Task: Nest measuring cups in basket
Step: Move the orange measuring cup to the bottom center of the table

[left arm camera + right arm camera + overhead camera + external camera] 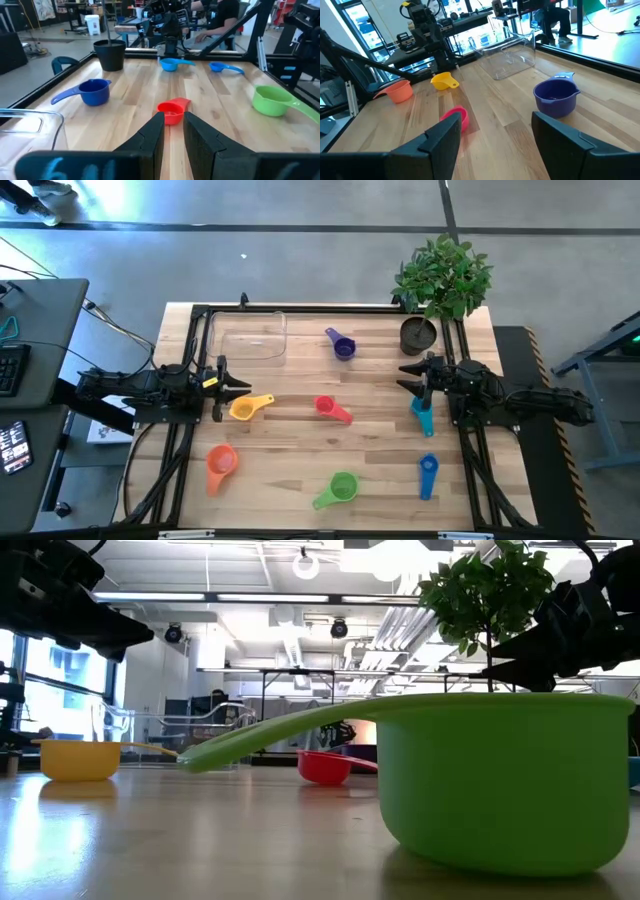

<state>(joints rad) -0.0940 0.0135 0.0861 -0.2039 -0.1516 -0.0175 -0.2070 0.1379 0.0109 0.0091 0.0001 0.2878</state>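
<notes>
The left claw (232, 388) hovers with fingers nearly together, empty, just beside the yellow cup (247, 408). The right claw (410, 376), spread wide and empty, waits above the teal cup (422, 416). All cups lie scattered on the surface (290, 470); the basket (248, 336) holds none. Nesting has not begun, I judge; next, a claw must descend and grip a first cup.

Clear basket (248, 335); yellow cup (245, 408), red cup (327, 406).

In the low view the green cup (500, 780) hides the table behind it.
</notes>
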